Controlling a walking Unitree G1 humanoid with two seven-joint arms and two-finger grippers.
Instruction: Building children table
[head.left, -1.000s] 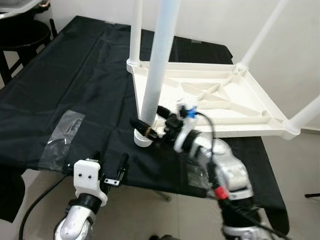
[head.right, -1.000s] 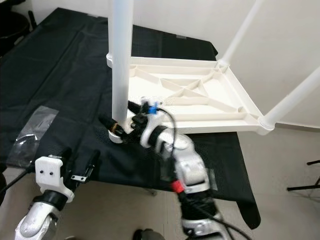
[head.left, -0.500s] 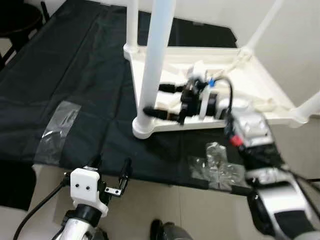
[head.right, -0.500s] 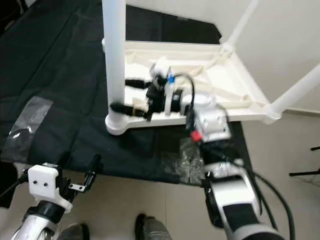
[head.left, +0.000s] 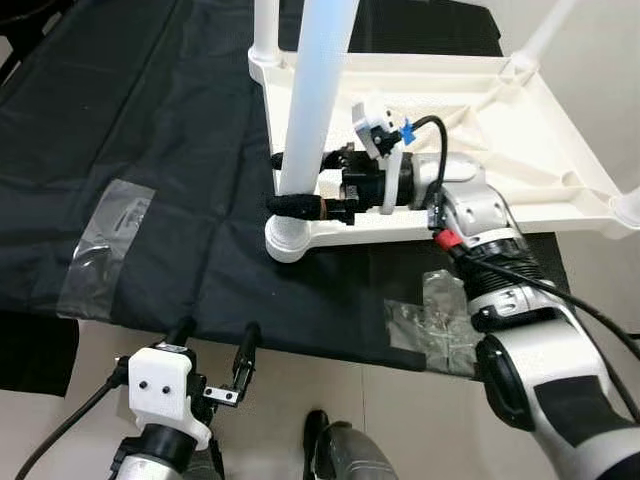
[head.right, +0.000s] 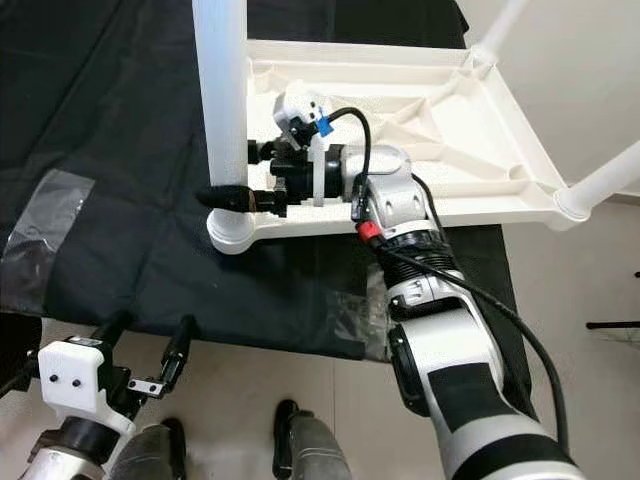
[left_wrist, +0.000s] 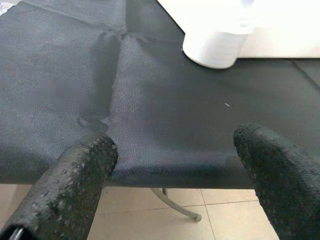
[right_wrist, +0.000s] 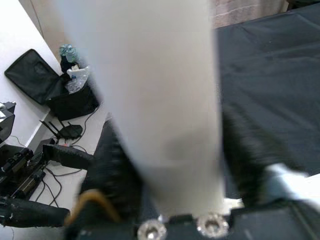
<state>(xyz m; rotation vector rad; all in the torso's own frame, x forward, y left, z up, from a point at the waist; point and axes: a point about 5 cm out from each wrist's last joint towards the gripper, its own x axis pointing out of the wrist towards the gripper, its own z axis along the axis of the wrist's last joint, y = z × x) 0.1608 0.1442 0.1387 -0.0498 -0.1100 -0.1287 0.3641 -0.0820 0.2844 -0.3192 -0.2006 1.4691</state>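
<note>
A white children's table (head.left: 480, 120) lies upside down on a black-covered work surface (head.left: 150, 130), its legs pointing up. The nearest leg (head.left: 308, 110) stands in its corner socket (head.left: 285, 240). My right gripper (head.left: 278, 182) reaches across the table's underside and is shut on this leg just above the socket, one finger (head.left: 300, 206) in front and the other behind. In the right wrist view the leg (right_wrist: 150, 110) sits between the fingers. My left gripper (head.left: 218, 335) hangs open just off the surface's near edge, holding nothing; its pads (left_wrist: 75, 175) face the socket (left_wrist: 212, 47).
Other legs rise at the far corner (head.left: 266, 25), back right (head.left: 545, 25) and right (head.left: 628, 205). A clear tape patch (head.left: 105, 240) and crumpled plastic (head.left: 435, 315) lie on the cloth. Tiled floor (head.left: 290, 390) runs below the near edge.
The head view has tilted down and moved closer. My right arm swung over the table's underside, and its fingers stayed around the leg. The left gripper stayed low and open.
</note>
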